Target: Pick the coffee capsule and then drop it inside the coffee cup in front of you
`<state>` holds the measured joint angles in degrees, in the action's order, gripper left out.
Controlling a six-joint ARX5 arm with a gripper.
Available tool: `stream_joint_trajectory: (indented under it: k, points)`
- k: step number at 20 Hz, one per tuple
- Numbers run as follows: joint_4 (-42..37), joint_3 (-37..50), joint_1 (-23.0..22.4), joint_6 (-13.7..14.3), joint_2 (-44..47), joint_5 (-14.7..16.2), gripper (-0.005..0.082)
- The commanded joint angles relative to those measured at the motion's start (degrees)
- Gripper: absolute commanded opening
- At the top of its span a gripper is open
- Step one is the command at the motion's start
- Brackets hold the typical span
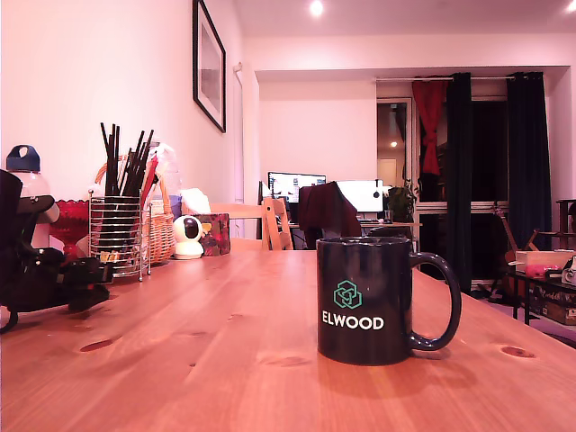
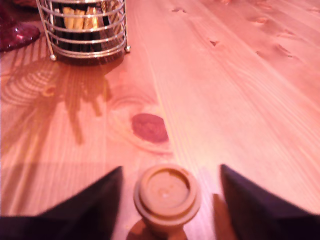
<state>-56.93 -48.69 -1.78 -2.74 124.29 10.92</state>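
On my wrist cam the jaws (image 2: 167, 200) are spread wide, one dark finger (image 2: 85, 210) on each side of the capsule (image 2: 167, 197) with clear gaps both ways, so nothing's gripped. The capsule is tan, standing on the bench (image 2: 225, 100) with its round end facing the camera, and there's a dark knot (image 2: 149, 127) in the wood just past it. Further out is a wire basket (image 2: 89, 27) with some yellowish sticks in it, throwing a striped shadow toward the jaws, and a bit of red glass (image 2: 15, 35) beside it at the frame edge.

From the exterior view, the arm (image 1: 40, 270) sits low on the bench at the exterior view's left, dark and hard to make out; I can't see the capsule from there. The basket (image 1: 119, 236) holds black straws right behind the arm. The cup (image 1: 364, 300) is well apart from all that, toward the exterior view's right, upright, handle pointing right, white ELWOOD text and a teal logo facing the camera. A wicker basket (image 1: 162, 236) and a small white camera (image 1: 187, 238) sit further back.
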Motion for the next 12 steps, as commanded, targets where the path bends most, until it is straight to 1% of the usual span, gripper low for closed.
stream_joint_trajectory:
  k: [1, 4, 9, 11, 12]
  points:
    - [-0.1, -0.1, 0.2, -0.3, 1.8, 0.2, 0.0212]
    - [-0.1, -0.1, 0.2, -0.2, 1.8, 0.2, 0.0177]
    - [-0.1, -0.1, 0.2, -0.2, 1.7, 0.3, 0.0177]
    - [0.0, -0.1, 0.2, -0.3, 1.2, 1.2, 0.0177]
    - [0.0, -0.1, 0.2, -0.4, 1.1, 2.4, 0.0177]
